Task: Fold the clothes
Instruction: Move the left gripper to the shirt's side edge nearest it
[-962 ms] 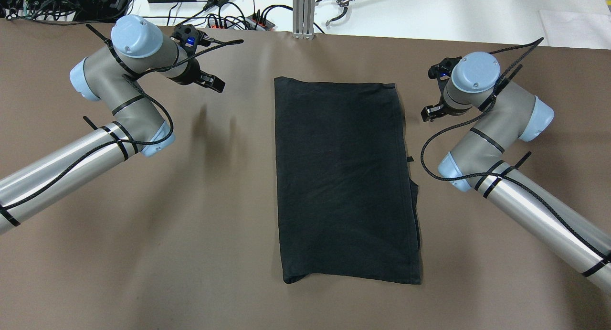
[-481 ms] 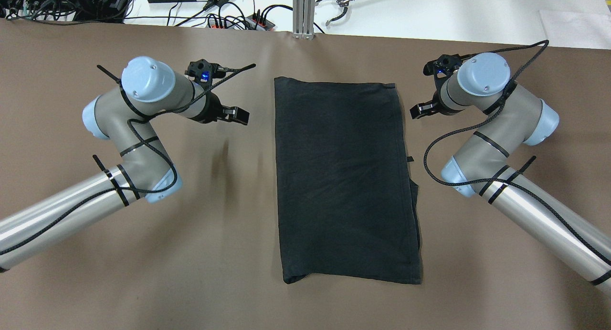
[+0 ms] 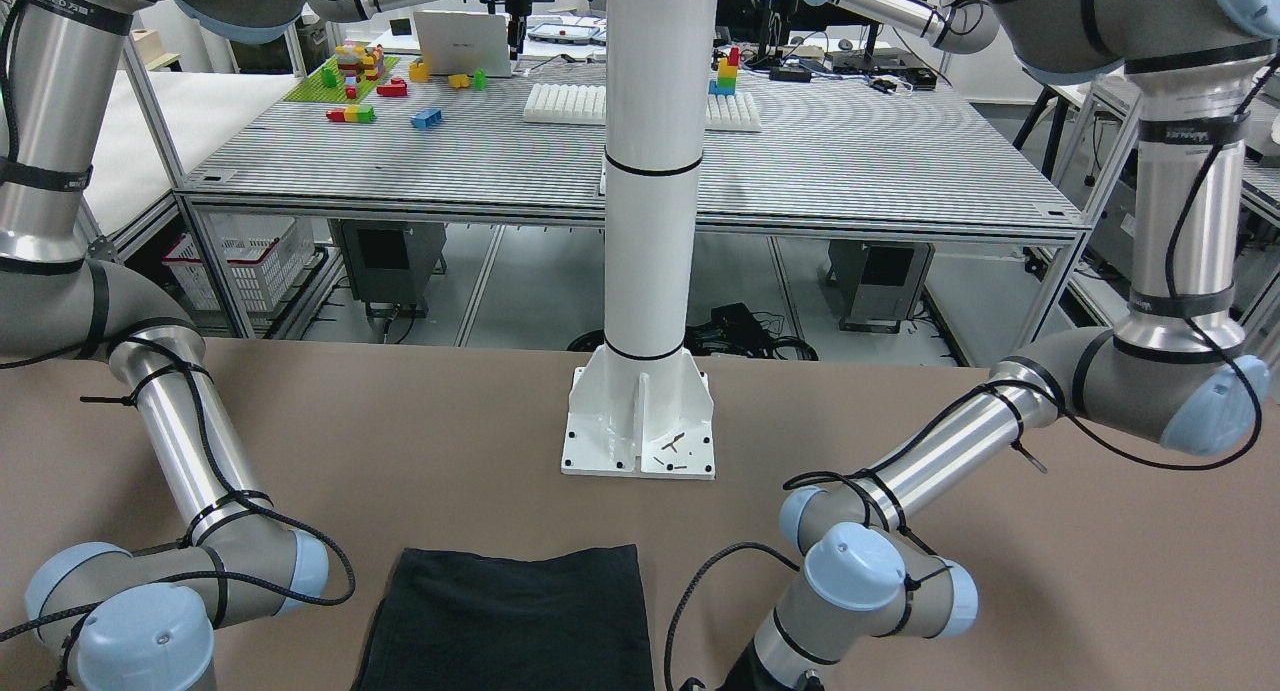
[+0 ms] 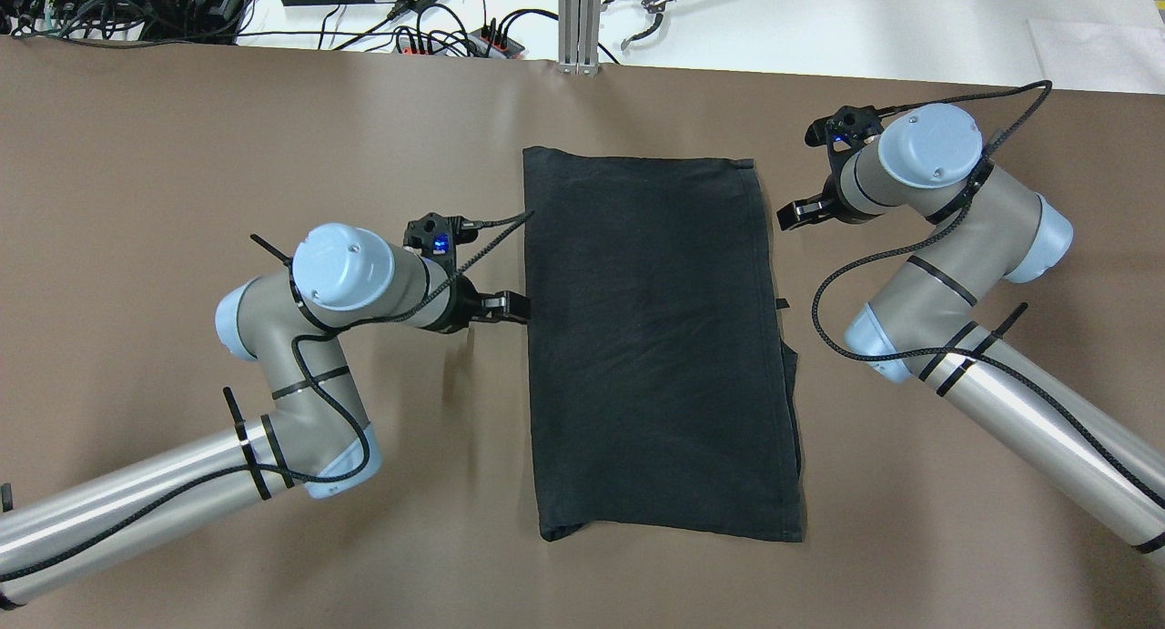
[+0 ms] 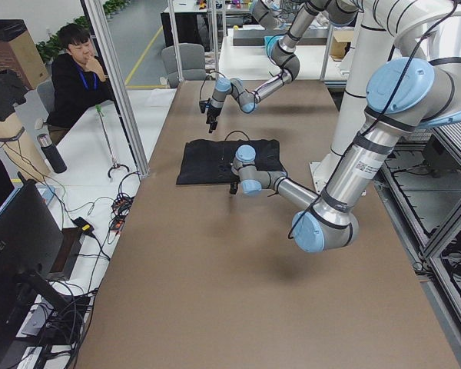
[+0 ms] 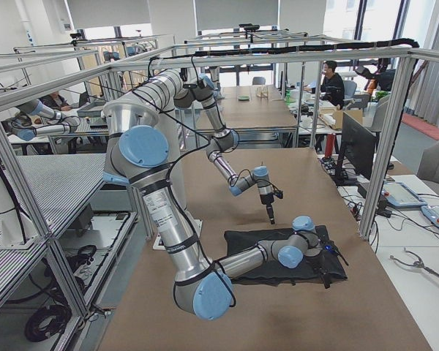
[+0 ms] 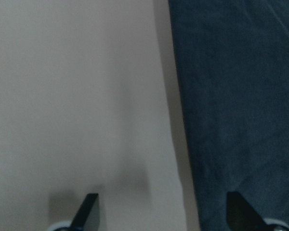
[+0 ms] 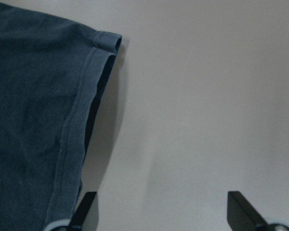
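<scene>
- The cloth [image 4: 660,338] lies flat mid-worktop [image 4: 273,156] as a long, narrow black rectangle, its long axis running away from the robot.
- Doubled hems show along its right edge and at the near corners, so the sides look already folded in; that first stage seems done.
- What is likely left is to fold it end over end into a shorter stack, and perhaps once more after that.
- The left claw [image 4: 515,308] sits low at the cloth's left edge, about halfway along. It is spread wide: in the wrist view one fingertip [image 7: 88,208] is over bare worktop and the other over the fabric.
- The right claw [image 4: 788,216] is just beside the right edge near the far corner, also spread wide and holding nothing.
- Neither claw has pinched fabric yet. They stand at unequal points along the cloth, so I judge this an approach to a grasp, not a lift.
</scene>
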`<control>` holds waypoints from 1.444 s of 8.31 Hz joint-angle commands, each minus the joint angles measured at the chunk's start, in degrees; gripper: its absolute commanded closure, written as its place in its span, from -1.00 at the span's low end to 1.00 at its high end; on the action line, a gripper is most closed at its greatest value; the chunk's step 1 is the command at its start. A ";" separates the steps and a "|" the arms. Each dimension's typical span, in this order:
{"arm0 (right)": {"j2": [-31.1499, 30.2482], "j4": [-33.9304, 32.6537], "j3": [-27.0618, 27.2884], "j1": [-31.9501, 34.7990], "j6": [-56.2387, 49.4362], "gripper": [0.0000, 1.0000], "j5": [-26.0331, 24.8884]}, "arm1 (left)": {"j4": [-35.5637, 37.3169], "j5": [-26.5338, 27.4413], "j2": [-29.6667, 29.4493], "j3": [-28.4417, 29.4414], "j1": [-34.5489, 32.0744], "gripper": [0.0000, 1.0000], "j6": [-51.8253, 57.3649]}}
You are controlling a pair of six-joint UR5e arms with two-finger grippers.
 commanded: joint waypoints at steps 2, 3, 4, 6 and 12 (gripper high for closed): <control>-0.25 0.31 1.00 -0.21 -0.16 -0.87 0.06 | -0.08 3.31 -1.04 -0.05 6.11 -0.30 -5.23; -0.25 0.22 1.44 -0.30 -0.25 -0.88 0.06 | -0.17 3.31 -1.04 0.03 6.73 -0.05 -5.24; -0.25 0.22 1.36 -0.30 -0.25 -0.87 -0.02 | -0.17 3.31 -1.13 -0.05 6.65 0.34 -5.32; -0.16 0.22 1.35 -0.30 -0.25 -0.87 -0.02 | -0.25 3.22 -1.39 -0.14 6.65 1.00 -6.11; -0.25 0.22 1.44 -0.47 -0.16 -0.87 -0.02 | 0.01 0.59 6.40 -10.39 4.89 1.00 -5.06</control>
